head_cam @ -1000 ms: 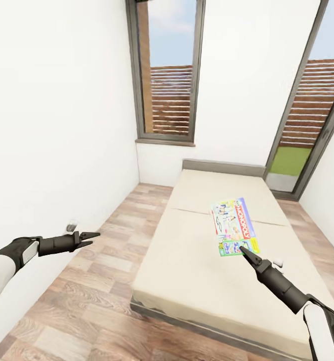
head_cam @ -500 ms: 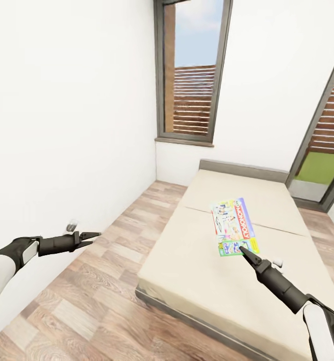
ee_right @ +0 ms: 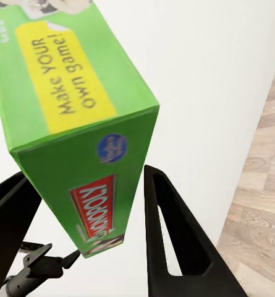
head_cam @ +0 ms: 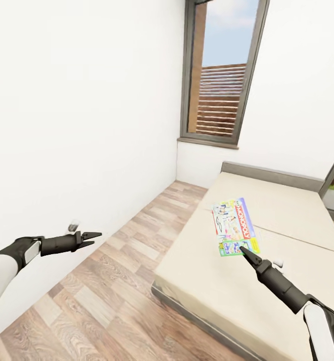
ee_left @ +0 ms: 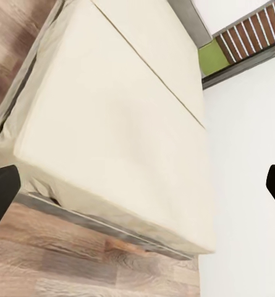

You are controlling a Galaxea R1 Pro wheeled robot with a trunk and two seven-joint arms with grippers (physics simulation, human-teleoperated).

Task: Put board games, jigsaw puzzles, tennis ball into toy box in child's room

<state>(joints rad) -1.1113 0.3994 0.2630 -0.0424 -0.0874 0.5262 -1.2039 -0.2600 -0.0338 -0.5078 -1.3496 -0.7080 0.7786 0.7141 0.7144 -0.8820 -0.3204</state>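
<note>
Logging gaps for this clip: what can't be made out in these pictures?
- Monopoly box: head view, near end hidden behind the right gripper.
- Monopoly underside: right wrist view, faces away.
- Bed: head view, far side cut by the frame edge.
- Left gripper: head view, fingertip gap too small to judge.

The Monopoly box [head_cam: 234, 226] is showing a green and white print with a yellow label and a red logo on its green edge. The bed [head_cam: 222, 281] is looking plain beige, the floor [head_cam: 111, 296] brown wood planks, and the walls [head_cam: 81, 110] white.
</note>
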